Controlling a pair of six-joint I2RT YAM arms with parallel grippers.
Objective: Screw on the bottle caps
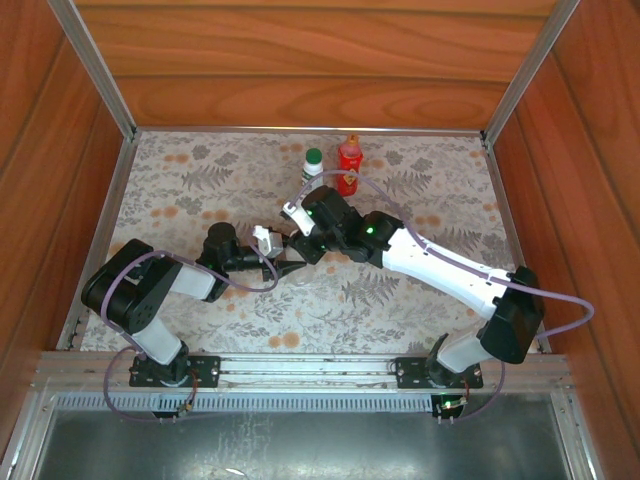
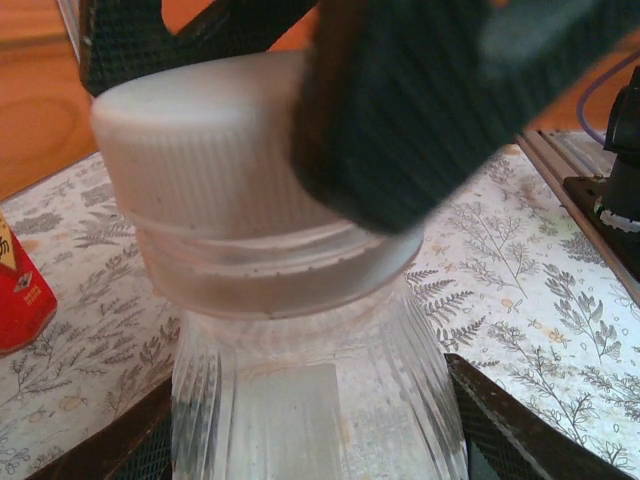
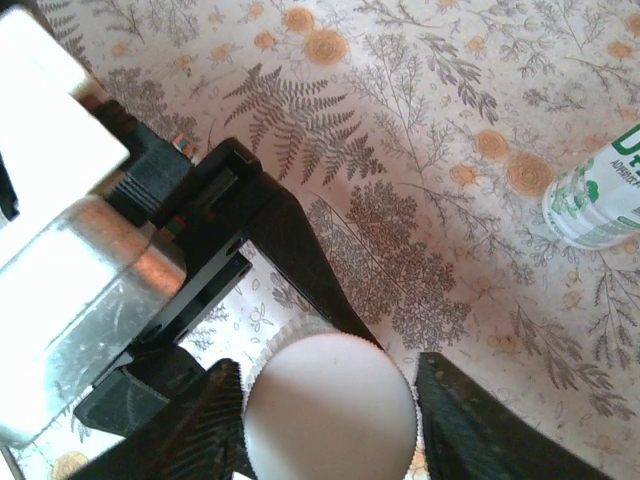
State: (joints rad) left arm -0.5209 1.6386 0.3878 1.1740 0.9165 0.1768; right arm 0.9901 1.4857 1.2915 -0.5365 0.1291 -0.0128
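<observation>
Right at the middle of the desk (image 1: pixel 190 190), a surface covered in a pale print of grey ferns and orange flowers and walled in by wooden panels, the two robot arms meet over one bottle. The left arm (image 1: pixel 150 290) reaches in from the left and the white-shelled right arm (image 1: pixel 440 265) from the right. Seen from the left wrist, a clear, colourless, ribbed plastic bottle (image 2: pixel 320 400) stands upright between the left fingers (image 2: pixel 105 450), which are closed against its body on both sides and grip it. A white, finely ridged round plastic cap (image 2: pixel 200 150) sits level on the bottle's neck, with a clear collar ring showing just beneath it. One of the dark right fingers (image 2: pixel 400 120) lies against the cap's upper right side. Seen from the right wrist, looking down at a slant, the cap (image 3: pixel 330 410) shows its flat top between the right fingers (image 3: pixel 470 430), one on each side and right at its ridged rim; I cannot tell whether they are pinching it or just clear of it. Near the far edge of the desk, well apart from the arms, a small white plastic bottle with green printing (image 1: pixel 313 175) carries a green cap (image 1: pixel 313 156). Just to its right stands a translucent red plastic bottle (image 1: pixel 349 178), also capped. Both are upright.
</observation>
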